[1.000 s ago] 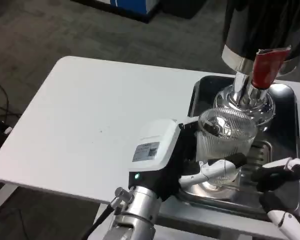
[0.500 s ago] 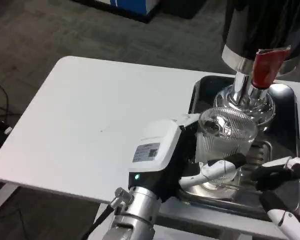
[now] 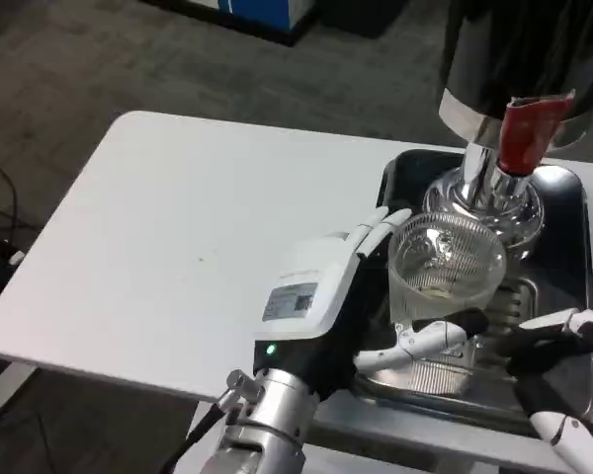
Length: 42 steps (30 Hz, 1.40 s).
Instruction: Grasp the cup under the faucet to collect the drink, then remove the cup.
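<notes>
White worktop (image 3: pixel 168 237), bare surface left of the cup. Dark floor beyond its far edge, a blue-and-white cabinet (image 3: pixel 262 10) at the top of the view.

Left hand (image 3: pixel 351 296) sits at the cup's left side, white back up with a label sticker on it and a green light near the wrist. Its fingers (image 3: pixel 381 229) reach along the cup's left rim; a thumb (image 3: pixel 425 341) crosses in front of the cup's lower wall. The hand's fingers have opened beside the cup: letting go of it. Silver forearm runs down from the hand to the bottom edge.

Cup (image 3: pixel 445 272): clear ribbed glass, upright, mouth open, looks slightly raised off the tray though contact with the tray is hard to tell. It stands over the metal tray (image 3: pixel 405 178), near the tray's front grate. Contents not readable through the glare.

Behind the cup and just right of it, the faucet (image 3: pixel 484 188), a shiny chrome bulb under a dark machine body (image 3: pixel 534 49), with a red lever (image 3: pixel 526 133) on its front. Cup sits in front of and below the faucet, not touching it.

Right hand (image 3: pixel 558 380) is right of the cup, low at the tray's front right corner, apart from the cup. Black and white fingers curled loosely, nothing in them; whether it is fully clenched I cannot tell.
</notes>
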Motion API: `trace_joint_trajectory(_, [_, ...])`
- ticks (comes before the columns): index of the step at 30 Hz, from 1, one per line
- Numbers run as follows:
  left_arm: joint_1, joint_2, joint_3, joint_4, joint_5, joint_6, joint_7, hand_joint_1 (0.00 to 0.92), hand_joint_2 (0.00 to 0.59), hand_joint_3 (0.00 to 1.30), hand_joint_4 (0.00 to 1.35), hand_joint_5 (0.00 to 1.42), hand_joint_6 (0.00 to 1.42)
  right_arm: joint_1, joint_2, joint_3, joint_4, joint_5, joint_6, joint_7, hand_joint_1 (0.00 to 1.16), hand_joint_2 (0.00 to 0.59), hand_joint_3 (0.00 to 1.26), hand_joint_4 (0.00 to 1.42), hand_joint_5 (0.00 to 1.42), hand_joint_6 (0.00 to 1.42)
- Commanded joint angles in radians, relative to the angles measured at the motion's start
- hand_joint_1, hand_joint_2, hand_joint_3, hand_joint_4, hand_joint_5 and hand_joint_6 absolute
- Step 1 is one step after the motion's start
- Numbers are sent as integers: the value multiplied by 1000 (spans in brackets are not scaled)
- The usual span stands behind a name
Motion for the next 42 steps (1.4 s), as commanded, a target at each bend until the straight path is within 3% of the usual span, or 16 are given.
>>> trace_joint_trajectory(1, [36,6,-22,21,7,48,-81,115,69,194,80,197,233,10,8,-2,-6,15,-17,-2,411,385,561,586,558,385])
trace_joint_trajectory(19, [7,-12,-43,-24,9,171,-244,84,73,99,13,179,195,11,9,-2,-12,27,-19,0,427,382,562,585,558,385])
trace_joint_trajectory(42, [33,-34,-66,-136,55,232,-224,105,96,109,23,153,194,6,12,0,-11,28,-16,-1,430,382,562,588,558,385])
